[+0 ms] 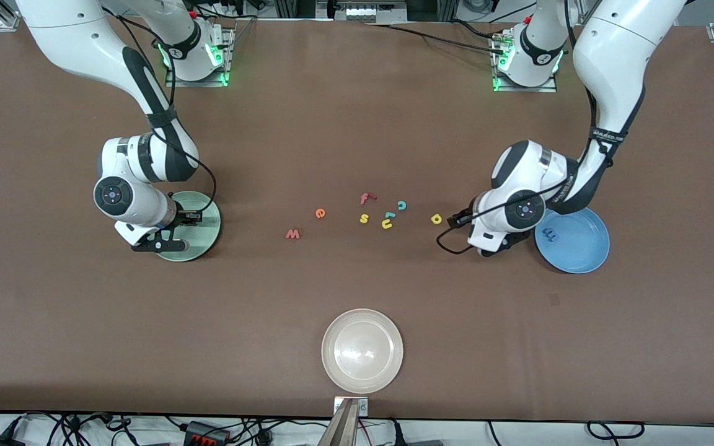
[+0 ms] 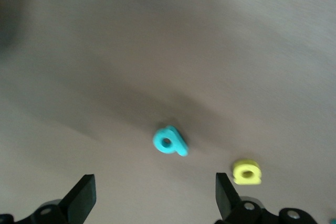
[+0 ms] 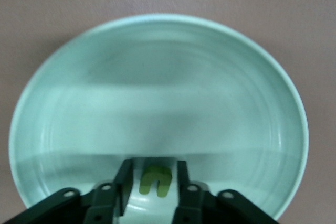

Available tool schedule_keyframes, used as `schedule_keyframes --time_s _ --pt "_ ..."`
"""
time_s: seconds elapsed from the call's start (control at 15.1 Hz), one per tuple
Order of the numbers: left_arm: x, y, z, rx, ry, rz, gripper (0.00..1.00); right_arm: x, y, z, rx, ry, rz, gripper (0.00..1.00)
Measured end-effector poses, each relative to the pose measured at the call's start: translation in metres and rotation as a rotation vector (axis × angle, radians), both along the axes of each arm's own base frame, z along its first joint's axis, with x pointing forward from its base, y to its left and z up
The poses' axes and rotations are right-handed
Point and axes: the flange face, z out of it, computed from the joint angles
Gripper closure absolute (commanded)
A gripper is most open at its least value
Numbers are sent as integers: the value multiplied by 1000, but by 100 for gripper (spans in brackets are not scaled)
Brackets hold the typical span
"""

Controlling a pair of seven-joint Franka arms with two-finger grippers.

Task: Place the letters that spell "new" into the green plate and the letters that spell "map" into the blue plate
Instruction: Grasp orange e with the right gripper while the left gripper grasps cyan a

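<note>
Evidently the p (image 2: 169,141) lay at about nine o'clock in the front view from the empty, wide-open left gripper (image 2: 155,200), the a (image 2: 247,172) closer, while the right gripper (image 3: 154,183), over the green plate (image 3: 157,20), stood slightly parted around the n (image 3: 156,180).

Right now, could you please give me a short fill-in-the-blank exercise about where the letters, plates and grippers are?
1. The blue m lies in the ____ plate.
2. The right gripper is over the green plate, with the ____ n between its fingers.
3. The left gripper is open above the ____ p, which lies on the table beside the yellow a.
4. The cream-white plate holds ____ letters.

Missing words: blue; green; teal; no
</note>
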Motion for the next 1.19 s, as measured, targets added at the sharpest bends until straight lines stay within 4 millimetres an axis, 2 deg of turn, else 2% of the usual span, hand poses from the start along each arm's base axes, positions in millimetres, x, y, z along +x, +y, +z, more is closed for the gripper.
schedule_keyframes --time_s 0.13,0.27,0.4,0.46,0.6,0.73,0.8,0.93,1.06,1.19 --pt "1 10 -6 3 17 14 0 12 9 19 2 -10 2 0" --pt "1 8 -16 3 13 44 0 27 27 54 -1 7 4 0" --pt "0 3 -26 7 -17 120 0 36 60 88 -2 6 17 0" --pt "-2 1 -31 5 -38 154 1 36 81 96 -4 -5 18 0" --pt "-8 -1 -40 -9 -81 193 17 29 127 95 -11 -19 15 0" --pt "-13 0 -45 -13 -93 204 39 17 179 81 -20 -34 12 0" --pt "-13 0 -45 -15 -99 206 45 10 205 74 -26 -44 -4 0" --pt "-13 -2 -40 -16 -108 206 55 -1 247 63 -36 -57 -32 0" --pt "-16 -1 -39 -13 -107 205 66 -13 278 53 -39 -60 -9 0" --pt "-16 -1 -38 -12 -109 206 68 -21 307 43 -27 -81 31 0"
